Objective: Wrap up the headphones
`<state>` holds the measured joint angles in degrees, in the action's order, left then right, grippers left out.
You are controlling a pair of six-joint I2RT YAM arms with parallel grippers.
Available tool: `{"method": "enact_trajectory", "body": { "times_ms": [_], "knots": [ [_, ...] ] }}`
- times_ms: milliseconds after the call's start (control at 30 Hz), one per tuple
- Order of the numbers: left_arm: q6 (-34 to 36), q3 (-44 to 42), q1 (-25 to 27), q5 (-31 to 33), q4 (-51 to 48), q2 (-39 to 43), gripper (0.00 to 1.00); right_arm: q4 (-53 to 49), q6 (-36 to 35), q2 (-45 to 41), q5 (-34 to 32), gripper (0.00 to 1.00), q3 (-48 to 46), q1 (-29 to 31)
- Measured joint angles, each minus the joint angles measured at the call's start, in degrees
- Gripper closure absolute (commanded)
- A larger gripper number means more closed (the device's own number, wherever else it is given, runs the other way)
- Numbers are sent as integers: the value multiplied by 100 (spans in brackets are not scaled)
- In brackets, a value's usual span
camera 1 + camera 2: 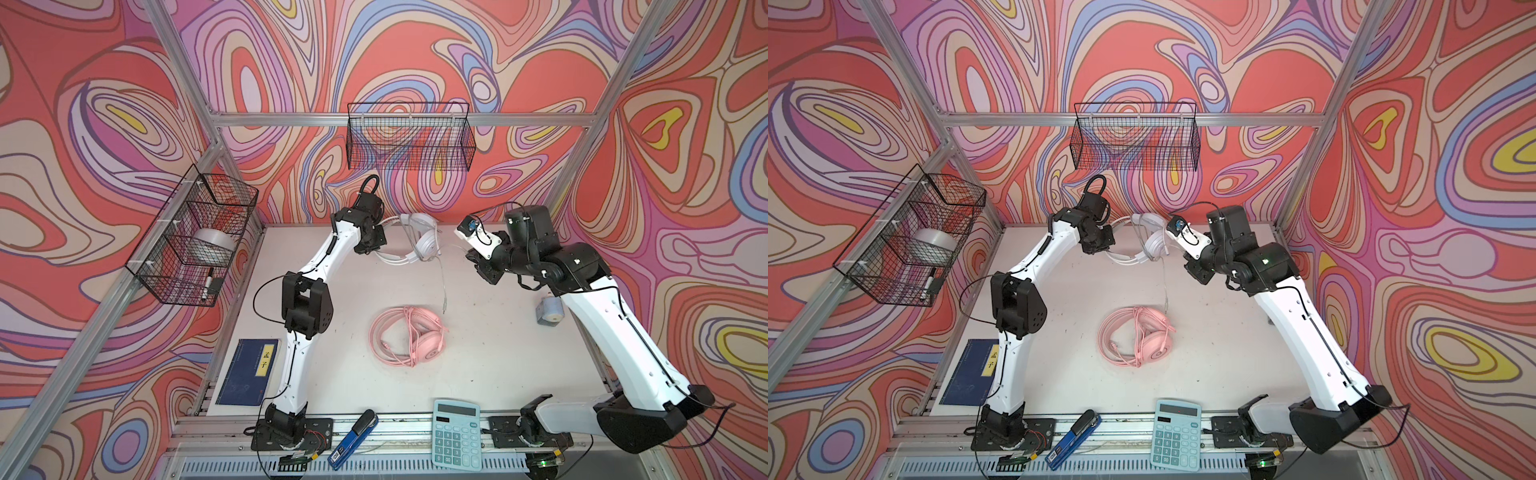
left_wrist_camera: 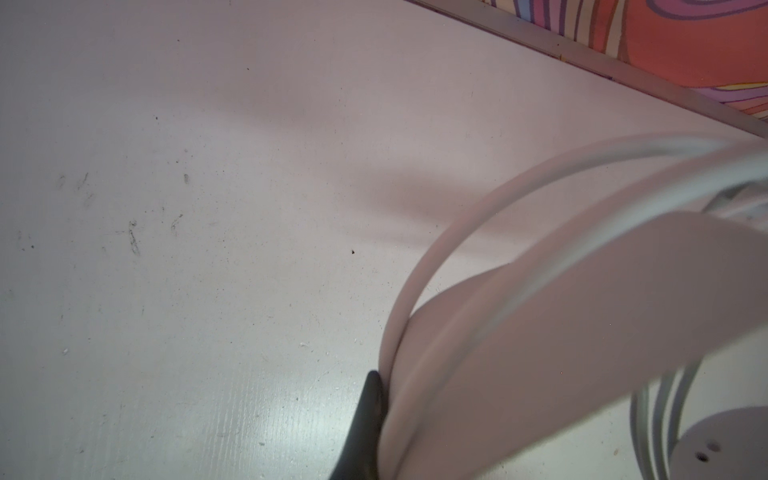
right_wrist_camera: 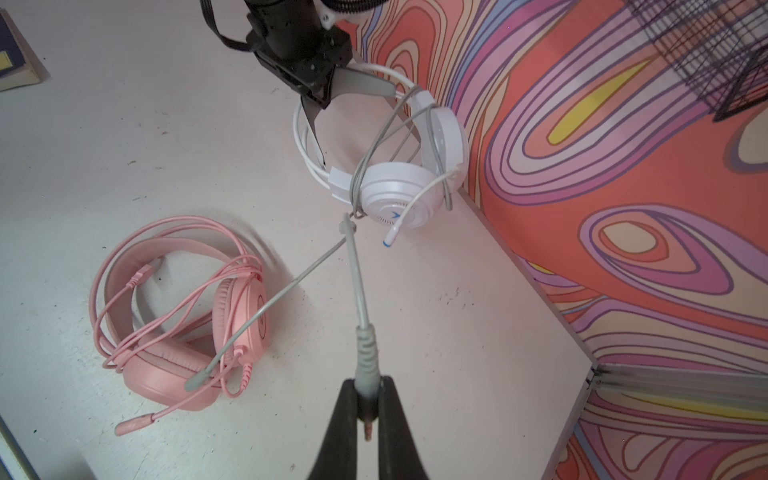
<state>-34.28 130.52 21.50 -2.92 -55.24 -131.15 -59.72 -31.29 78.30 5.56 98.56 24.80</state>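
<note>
The white headphones [image 1: 428,247] [image 1: 1156,245] [image 3: 397,195] are at the back of the table, with grey cord looped around the earcups. My left gripper [image 1: 371,243] [image 1: 1099,245] [image 3: 316,109] is shut on their headband [image 2: 540,332]; only one dark finger [image 2: 365,415] shows in the left wrist view. My right gripper [image 1: 484,272] [image 1: 1200,274] [image 3: 368,384] is shut on a plug at the end of the grey cord [image 3: 357,270]. A second cord branch [image 1: 444,286] trails toward the pink headphones [image 1: 415,336] [image 1: 1142,336] [image 3: 183,316], which lie mid-table with their pink cord wound around them.
A blue book [image 1: 245,372] lies front left. A blue stapler [image 1: 353,438] and a teal calculator [image 1: 456,434] are on the front rail. A small grey-blue object [image 1: 548,311] sits by the right arm. Wire baskets hang on the left [image 1: 195,237] and back [image 1: 409,141] walls.
</note>
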Motion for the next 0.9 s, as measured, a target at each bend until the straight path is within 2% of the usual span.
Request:
{"method": "enact_trajectory", "body": {
  "times_ms": [167, 433, 667, 900],
  "knots": [
    [289, 0, 63, 4, -238, 0, 100, 55, -83, 643, 280, 100, 741, -87],
    [931, -2, 168, 26, -505, 2, 100, -22, 302, 1694, 1069, 100, 1969, -791],
    [1394, -13, 343, -11, -601, 24, 100, -109, 1088, 2629, 1753, 100, 2846, -1237],
    [1733, -90, 518, -133, -699, 46, 100, 258, 2090, 3303, 2500, 100, 2879, -1322]
  ]
}}
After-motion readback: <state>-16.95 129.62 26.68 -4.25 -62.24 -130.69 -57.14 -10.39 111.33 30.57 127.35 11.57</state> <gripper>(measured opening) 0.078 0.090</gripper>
